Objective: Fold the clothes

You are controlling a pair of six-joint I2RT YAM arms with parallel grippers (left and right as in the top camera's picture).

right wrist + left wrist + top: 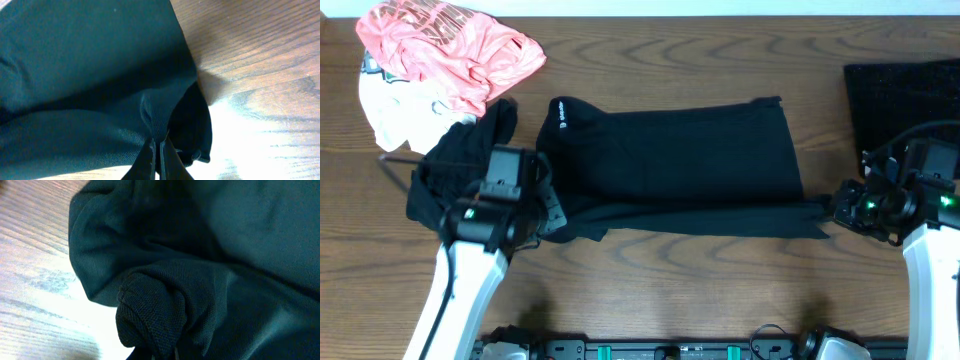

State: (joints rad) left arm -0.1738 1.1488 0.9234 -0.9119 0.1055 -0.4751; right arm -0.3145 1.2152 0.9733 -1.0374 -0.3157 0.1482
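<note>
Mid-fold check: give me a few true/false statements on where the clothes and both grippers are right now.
1. The black garment lies spread across the middle of the table. True.
2. The right gripper is open and apart from the cloth. False: its fingers are shut on the black garment's lower-right corner.
3. The pink garment sits at the far-left corner, partly over a white garment. True.
4. The left gripper is over the pink garment. False: it is at the black garment's lower-left edge, where the fabric is bunched.
</note>
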